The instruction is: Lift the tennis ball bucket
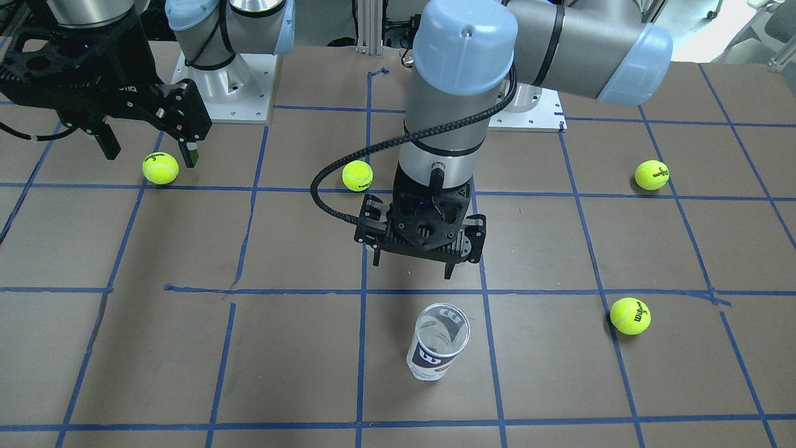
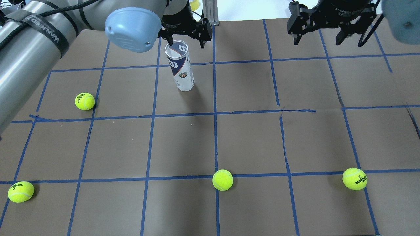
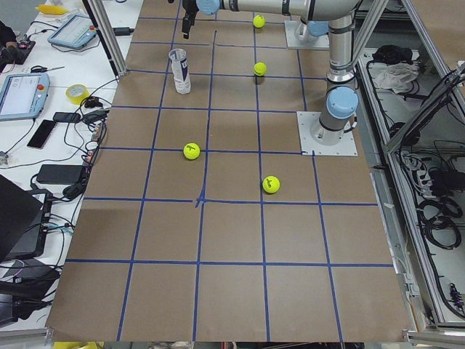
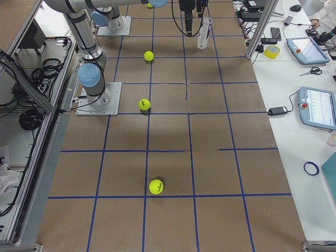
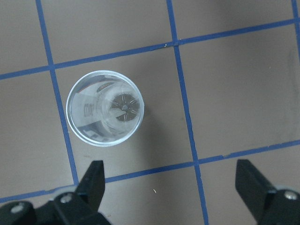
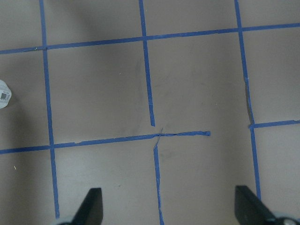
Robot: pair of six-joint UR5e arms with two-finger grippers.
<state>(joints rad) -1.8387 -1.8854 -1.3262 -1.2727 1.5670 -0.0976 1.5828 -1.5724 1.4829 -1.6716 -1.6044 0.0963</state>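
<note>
Upright bucket point(image 1: 438, 341) stands just beyond the nearer left tool point(image 1: 412, 267), toward the table's point(image 1: 186, 361) far edge; tool spread apart.

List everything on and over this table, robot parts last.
table: one, brown with a blue tape grid, fills the scene.
tennis ball bucket: one, clear with a white and navy label, upright and empty, on the side far from the robot's base.
tennis balls: four, yellow-green, scattered apart on the table.
left tool: one, black, open, raised beside the bucket.
right tool: one, black, open, raised, holding nothing.
</note>
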